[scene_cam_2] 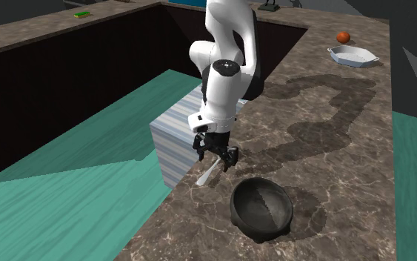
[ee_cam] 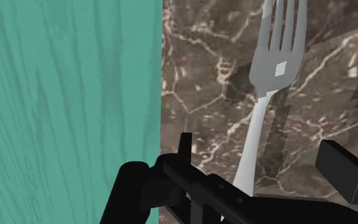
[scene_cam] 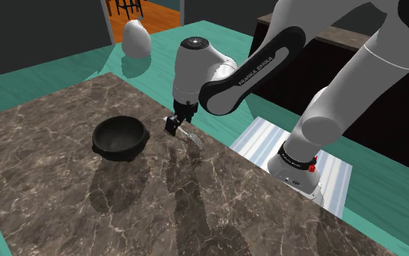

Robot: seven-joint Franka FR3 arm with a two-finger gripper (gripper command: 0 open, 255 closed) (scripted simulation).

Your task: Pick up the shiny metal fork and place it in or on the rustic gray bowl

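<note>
the claw (scene_cam: 172,125) hung low over the brown marbled tabletop (scene_cam: 65,211), its two black fingers spread apart. in the wrist view the grey metal fork (ee_cam: 271,70) lay on the stone, its handle running back between the fingers (ee_cam: 341,167) and its tines pointing away from the claw (ee_cam: 260,151). neither finger could be seen touching it. that view also put the fork close to the tabletop's edge, with the teal wood-grained floor (ee_cam: 69,95) beyond.

the shoulder view set the fork (scene_cam: 192,138) just beside the claw, on the side toward the stand. the dark round bowl (scene_cam: 120,137) sat near it toward that picture's left, apart from both fork and claw. this view held the one piece of readable writing, "franka emika", in white letters along the arm's dark link (scene_cam: 250,70). it also took in a white rounded object (scene_cam: 136,38) beyond the tabletop's far edge.

the second exterior view looked from the other side. the claw (scene_cam_2: 215,154) stood over the fork (scene_cam_2: 208,175), with the bowl (scene_cam_2: 261,209) near them toward the picture's lower right. the striped box stand (scene_cam_2: 175,144) stood against the tabletop's edge. far along the stone sat a white dish (scene_cam_2: 352,55) with an orange ball (scene_cam_2: 342,36) just behind it. a small green thing (scene_cam_2: 81,13) lay on a separate surface at the upper left.
</note>
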